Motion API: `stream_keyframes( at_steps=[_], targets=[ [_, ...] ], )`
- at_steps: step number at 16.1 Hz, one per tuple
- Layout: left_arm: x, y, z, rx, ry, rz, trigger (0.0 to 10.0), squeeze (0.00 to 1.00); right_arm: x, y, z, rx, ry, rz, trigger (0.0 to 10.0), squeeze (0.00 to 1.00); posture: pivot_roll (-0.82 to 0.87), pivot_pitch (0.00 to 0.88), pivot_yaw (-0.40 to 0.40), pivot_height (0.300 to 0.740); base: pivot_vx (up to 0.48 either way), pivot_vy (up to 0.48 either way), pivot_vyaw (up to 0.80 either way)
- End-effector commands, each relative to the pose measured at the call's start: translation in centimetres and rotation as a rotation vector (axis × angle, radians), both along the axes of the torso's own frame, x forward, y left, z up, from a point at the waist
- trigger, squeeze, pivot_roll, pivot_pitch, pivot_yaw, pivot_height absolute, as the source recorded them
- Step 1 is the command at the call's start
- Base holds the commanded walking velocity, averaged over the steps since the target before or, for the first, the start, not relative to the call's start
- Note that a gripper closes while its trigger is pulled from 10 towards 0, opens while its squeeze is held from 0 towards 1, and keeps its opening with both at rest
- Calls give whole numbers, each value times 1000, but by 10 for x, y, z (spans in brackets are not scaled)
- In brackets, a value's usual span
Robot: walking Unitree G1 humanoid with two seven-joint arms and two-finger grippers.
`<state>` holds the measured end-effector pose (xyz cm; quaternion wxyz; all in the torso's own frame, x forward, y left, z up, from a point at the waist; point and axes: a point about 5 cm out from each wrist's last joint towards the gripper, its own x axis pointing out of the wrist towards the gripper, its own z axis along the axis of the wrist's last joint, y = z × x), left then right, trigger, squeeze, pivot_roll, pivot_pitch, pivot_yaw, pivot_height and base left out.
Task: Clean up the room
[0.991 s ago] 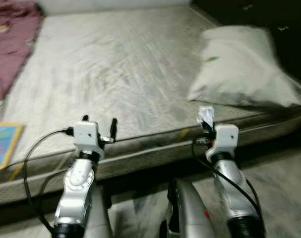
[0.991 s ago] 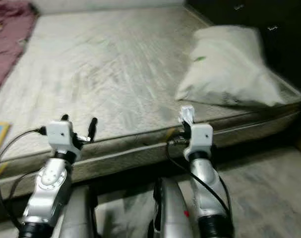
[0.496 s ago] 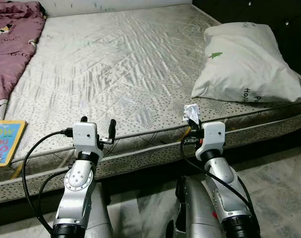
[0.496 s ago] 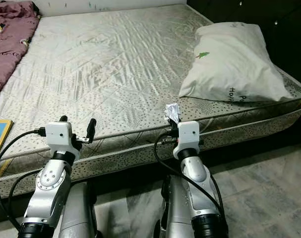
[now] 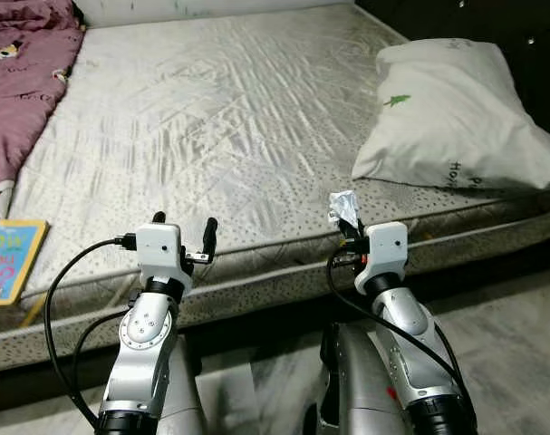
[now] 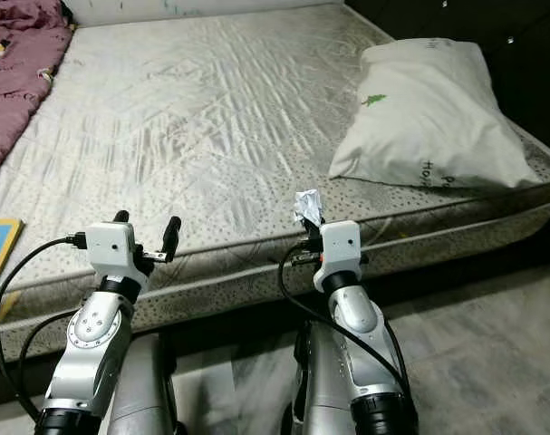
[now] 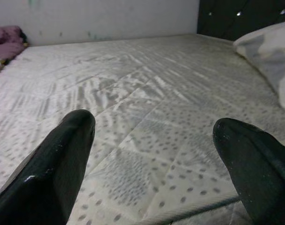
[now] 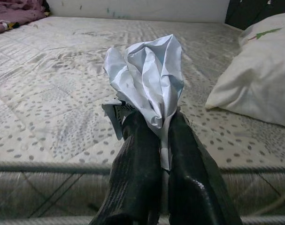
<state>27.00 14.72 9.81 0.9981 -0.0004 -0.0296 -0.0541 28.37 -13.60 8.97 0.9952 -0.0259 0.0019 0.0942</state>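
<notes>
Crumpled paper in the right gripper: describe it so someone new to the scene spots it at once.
Start at the large grey quilted mattress, then drop to its near edge, where two silver arms reach in. The right gripper is shut on a small crumpled white paper scrap that sticks up above its black fingers. The left gripper is open and holds nothing, and the white pillow lying on the mattress is far bigger.

Crumpled scrap of white paper, creased and bunched into a loose upright wad. Pinched at its lower end between the two closed black fingers of the right gripper, most of the wad standing clear above the fingertips. Held just at the near edge of the mattress, right of centre, near the white pillow but apart from it.
</notes>
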Motion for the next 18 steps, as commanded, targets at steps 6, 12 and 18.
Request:
stream_keyframes(
  at_steps=[6,12,18],
  targets=[
    [1,1,3,-5,-3,6,10000,0,3,2,2,3,3,-11,10000,0,91,0,-1,489,160,0,0],
    [1,0,1,-1,9,3,10000,0,3,-3,3,6,-7,-36,10000,0,88,0,2,489,0,0,0],
    [0,-2,0,-4,18,-10,10000,0,3,-4,3,10,-5,-42,10000,0,83,0,3,569,0,0,0]
  ],
)
